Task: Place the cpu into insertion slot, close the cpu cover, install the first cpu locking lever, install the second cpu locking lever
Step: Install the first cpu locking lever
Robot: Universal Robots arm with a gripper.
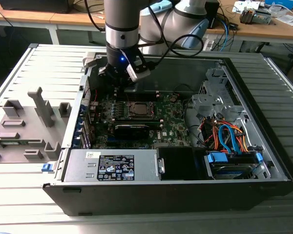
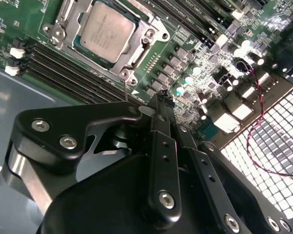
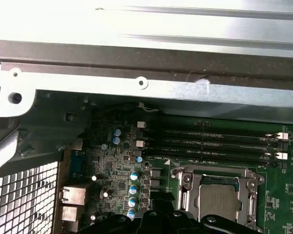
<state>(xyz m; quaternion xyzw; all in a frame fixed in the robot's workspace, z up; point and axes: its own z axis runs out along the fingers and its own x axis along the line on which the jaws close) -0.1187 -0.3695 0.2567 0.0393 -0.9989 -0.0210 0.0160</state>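
CPU (image 2: 106, 33) sits seated in the socket on the motherboard (image 1: 173, 122), its pale metal top exposed through the square opening of the cpu cover (image 2: 139, 48), which lies flat around it. In the exterior view the socket lies near the middle of the motherboard, toward the far wall of the open computer case (image 1: 263, 146). In the first wrist view the cpu (image 3: 219, 200) shows beside four black memory slots (image 3: 210, 144), with the case's grey metal edge (image 3: 151, 87) running close behind them.

Open room is limited: the case walls enclose the board on all sides, a power supply (image 1: 112, 165) occupies the near edge, and a drive bay with orange and blue cables (image 1: 229, 139) fills the corner at the exterior view's right. The case rests on a ribbed grey worktop (image 1: 19, 63).

The fingers (image 2: 161, 109) stand together, their tips closed on nothing, just off a corner of the cpu cover above the board; contact with the board cannot be determined.

The power supply carries a label; its print is too small to read.
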